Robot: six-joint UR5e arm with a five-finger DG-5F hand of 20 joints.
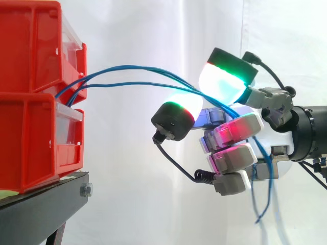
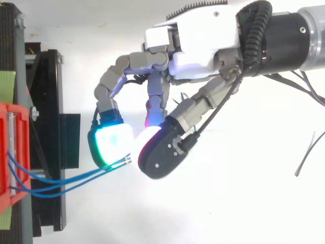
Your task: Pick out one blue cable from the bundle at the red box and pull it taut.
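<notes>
Two stacked red bins stand on a black stand at the left. Thin blue cables leave the gap between the bins, arch slackly to the right and run into my hand. There they pass between a glowing fingertip pad and the thumb pad above it, then hang down behind the palm. From above, the blue cables run from the red box to the meeting point of the curled fingertips, which pinch them. My hand reaches in from the upper right.
The black stand reaches a little past the bins toward my hand. A loose grey wire lies at the right in the top view. A white curtain hangs behind everything.
</notes>
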